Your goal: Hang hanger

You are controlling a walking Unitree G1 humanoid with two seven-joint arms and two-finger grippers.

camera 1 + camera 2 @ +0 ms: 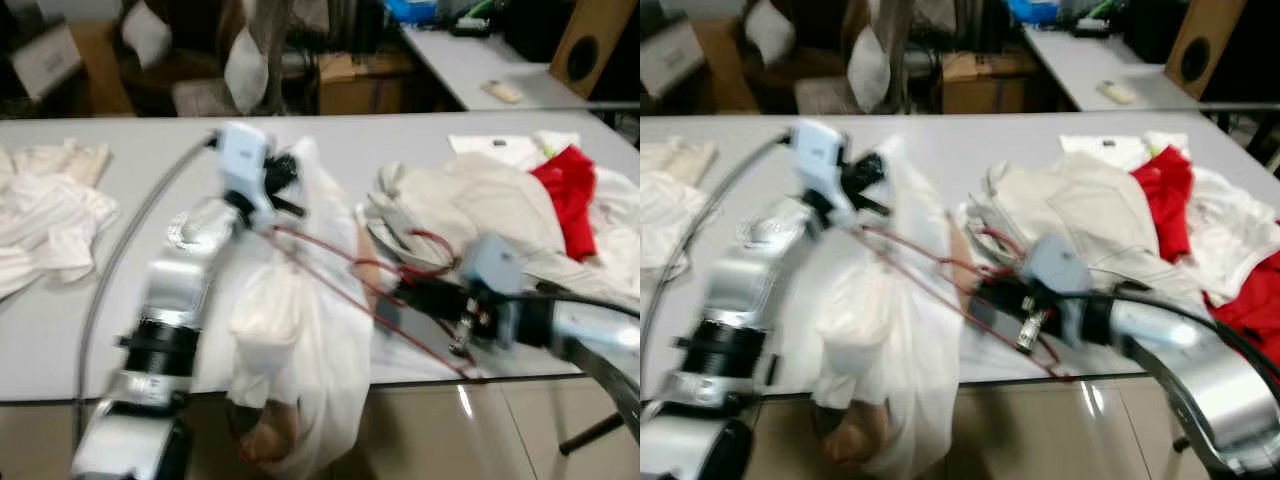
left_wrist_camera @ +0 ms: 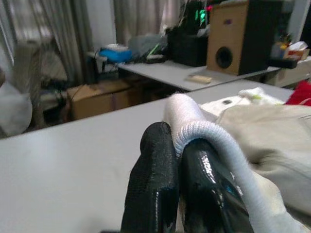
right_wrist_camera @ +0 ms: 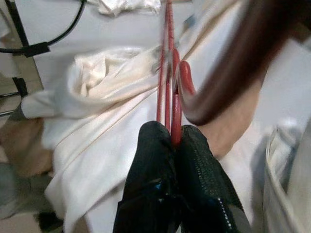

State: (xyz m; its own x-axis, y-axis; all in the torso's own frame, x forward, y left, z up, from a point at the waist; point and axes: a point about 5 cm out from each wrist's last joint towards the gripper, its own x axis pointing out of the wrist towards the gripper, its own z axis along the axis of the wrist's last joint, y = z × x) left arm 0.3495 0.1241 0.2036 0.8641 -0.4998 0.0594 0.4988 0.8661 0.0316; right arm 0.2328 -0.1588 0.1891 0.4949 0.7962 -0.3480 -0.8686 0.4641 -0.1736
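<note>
A red wire hanger point(image 1: 330, 290) lies across a white garment point(image 1: 300, 340) in the middle of the grey table point(image 1: 150, 140). The garment hangs down over the table's front edge. My left gripper point(image 1: 285, 195) is at the garment's far end, fingers point(image 2: 155, 179) shut on a thick white fabric edge point(image 2: 209, 136). From the right, my right gripper point(image 1: 385, 300) is shut on the hanger's wires point(image 3: 167, 73), which run on over the white cloth in the right wrist view. A brown shape, blurred, crosses that view.
A heap of cream clothes point(image 1: 480, 200) with a red garment point(image 1: 570, 190) lies at the table's right. More white cloth point(image 1: 45, 210) sits at the left edge. Behind stand a second table point(image 1: 470, 60), cardboard boxes point(image 1: 350, 85) and a wooden speaker point(image 1: 590, 40).
</note>
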